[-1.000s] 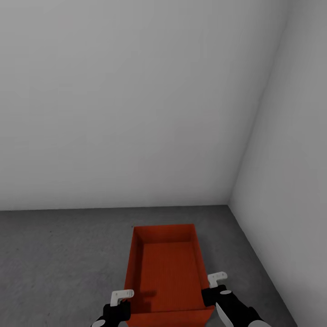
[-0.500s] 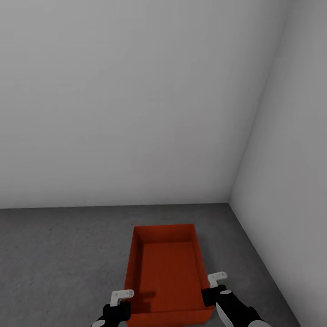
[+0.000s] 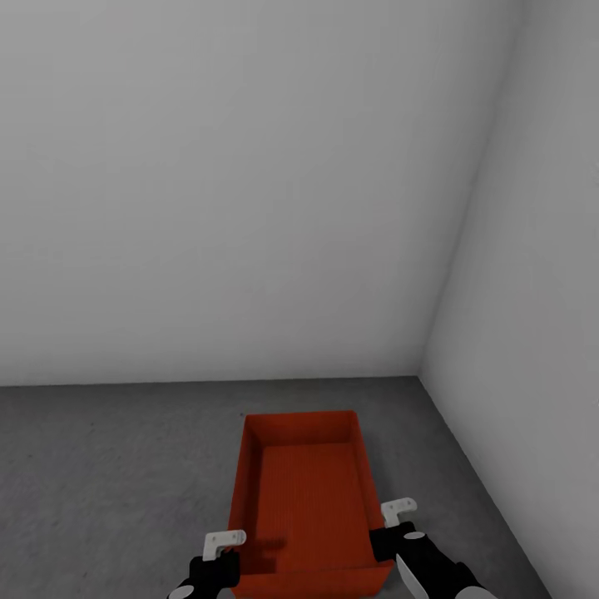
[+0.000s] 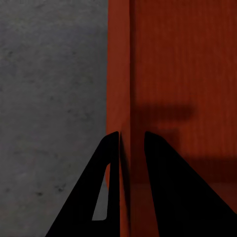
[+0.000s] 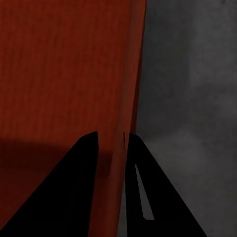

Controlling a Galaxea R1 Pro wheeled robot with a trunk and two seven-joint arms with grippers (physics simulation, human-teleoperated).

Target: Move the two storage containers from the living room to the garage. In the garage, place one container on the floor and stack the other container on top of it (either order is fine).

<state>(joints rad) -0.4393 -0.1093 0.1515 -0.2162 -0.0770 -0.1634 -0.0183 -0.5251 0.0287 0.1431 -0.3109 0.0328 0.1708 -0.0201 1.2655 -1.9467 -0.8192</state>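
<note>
One orange-red storage container (image 3: 306, 491) lies lengthwise in front of me over the dark grey garage floor (image 3: 108, 466), near a corner of the room. My left gripper (image 3: 220, 562) is shut on its left long wall near the near end; in the left wrist view the gripper (image 4: 131, 136) has one dark finger on each side of that thin wall (image 4: 119, 74). My right gripper (image 3: 391, 541) is shut on the right long wall in the same way (image 5: 111, 136). The container's ribbed inside (image 5: 59, 69) holds nothing. I cannot tell whether its base touches the floor.
A plain pale grey back wall (image 3: 249, 208) meets a side wall (image 3: 532, 333) just beyond and to the right of the container. Bare concrete (image 4: 49, 74) stretches away to the left; a narrower strip (image 5: 192, 74) lies between the container and the side wall.
</note>
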